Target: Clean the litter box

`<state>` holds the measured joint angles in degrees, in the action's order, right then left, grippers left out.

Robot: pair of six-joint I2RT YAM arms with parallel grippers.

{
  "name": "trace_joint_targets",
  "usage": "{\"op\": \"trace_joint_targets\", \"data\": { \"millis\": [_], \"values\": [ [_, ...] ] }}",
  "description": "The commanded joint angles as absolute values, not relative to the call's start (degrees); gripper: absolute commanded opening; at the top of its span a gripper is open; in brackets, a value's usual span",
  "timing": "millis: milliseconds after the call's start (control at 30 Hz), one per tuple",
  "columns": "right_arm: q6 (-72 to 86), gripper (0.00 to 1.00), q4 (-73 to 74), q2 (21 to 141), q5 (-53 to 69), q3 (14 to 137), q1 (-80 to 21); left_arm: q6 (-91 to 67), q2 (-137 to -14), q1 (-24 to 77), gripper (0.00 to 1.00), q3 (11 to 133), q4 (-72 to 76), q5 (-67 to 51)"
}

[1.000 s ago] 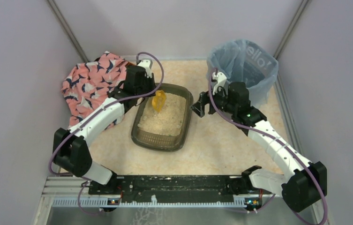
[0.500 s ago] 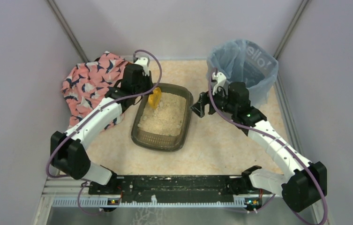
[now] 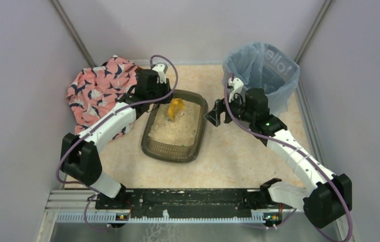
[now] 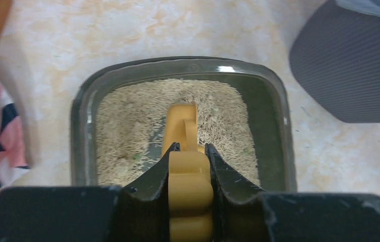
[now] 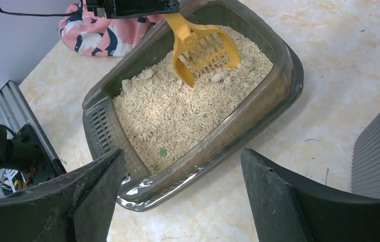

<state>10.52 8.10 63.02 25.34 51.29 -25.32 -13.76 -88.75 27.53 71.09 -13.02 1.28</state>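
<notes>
While the left pincer [image 4: 190, 148] is closed on the handle of the yellow scoop [image 5: 204, 48], the slotted blade dips into the litter at the far end of the litter box [image 3: 171, 154]. The box stands mid-surface [image 3: 233, 161], between a pink cloth [image 3: 97, 91] and a bin [image 3: 263, 75]. The right pincer [image 3: 215, 114] is wide open and empty, near the box's right rim.

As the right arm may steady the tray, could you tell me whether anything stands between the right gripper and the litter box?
Nothing visible does. The right gripper hangs open beside the right wall of the litter box, with only bare table between. The left gripper holds the scoop in the litter at the far end.
</notes>
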Motion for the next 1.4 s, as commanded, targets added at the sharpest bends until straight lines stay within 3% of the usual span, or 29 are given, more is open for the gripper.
{"op": "trace_joint_targets", "data": {
  "millis": [0,333,600,967,1200,1367],
  "values": [
    [10.1,0.85,5.1,62.2,25.9,51.0,-25.0,-18.2,-89.8,27.5,0.0,70.8,-9.8,-8.4],
    [10.5,0.85,4.4,62.9,26.6,50.7,-25.0,-23.8,-93.3,20.9,0.0,66.7,-9.5,-19.1],
    [10.7,0.84,4.6,63.9,26.5,51.0,-25.0,-29.7,-93.3,15.3,0.0,55.9,1.8,-31.6],
    [11.0,0.84,5.0,64.5,26.4,51.2,-25.0,-33.1,-90.2,11.2,0.0,50.9,6.3,-35.4],
    [11.2,0.84,4.4,65.2,26.8,51.0,-25.0,-37.7,-87.4,3.7,0.0,47.9,11.6,-44.0],
    [11.3,0.84,5.0,65.7,27.1,51.5,-25.0,-44.7,-84.5,1.5,0.0,43.4,20.9,-45.6]
  ]
}}
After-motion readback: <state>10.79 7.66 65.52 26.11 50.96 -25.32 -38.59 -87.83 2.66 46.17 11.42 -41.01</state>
